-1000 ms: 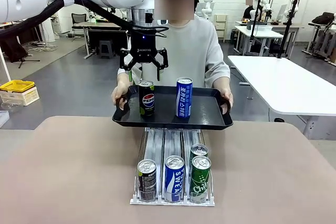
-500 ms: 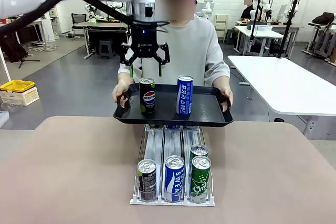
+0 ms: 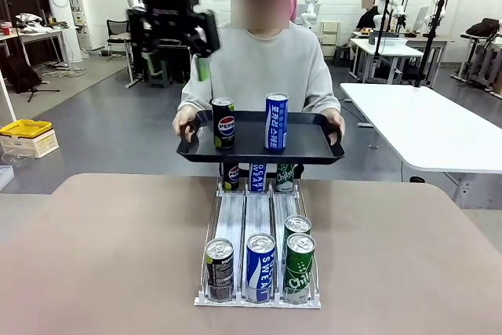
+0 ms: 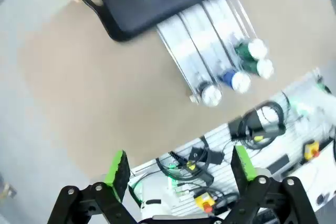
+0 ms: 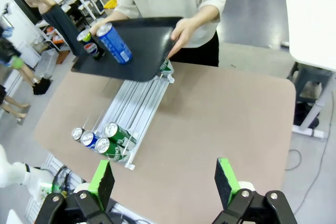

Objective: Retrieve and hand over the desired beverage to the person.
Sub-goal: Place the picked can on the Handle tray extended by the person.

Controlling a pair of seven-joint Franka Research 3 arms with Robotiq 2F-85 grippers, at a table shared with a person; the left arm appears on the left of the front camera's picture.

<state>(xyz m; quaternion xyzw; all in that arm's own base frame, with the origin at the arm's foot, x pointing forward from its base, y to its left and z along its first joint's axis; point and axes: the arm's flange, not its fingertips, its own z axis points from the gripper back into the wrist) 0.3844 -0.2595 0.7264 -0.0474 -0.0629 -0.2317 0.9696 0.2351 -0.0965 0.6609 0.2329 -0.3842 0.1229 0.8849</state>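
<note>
Standing upright on the black plastic tray (image 3: pixel 306 147) the person (image 3: pixel 271 68) holds, the black Pepsi can (image 3: pixel 223 123) is a rigid, smooth, probably full cylinder; I'd grip mid-wall, across its width. It sits well below and aside of the left gripper (image 3: pixel 174 37), whose green-padded fingers (image 4: pixel 118 167) are spread wide, empty. The right gripper (image 5: pixel 165 182) is likewise splayed, empty, well back.

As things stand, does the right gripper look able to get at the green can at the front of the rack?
Probably yes. The right gripper hangs open high above the table, and the green can stands at the rack's near end, top uncovered. The person's tray is held farther back, over the rack's far end.
</note>
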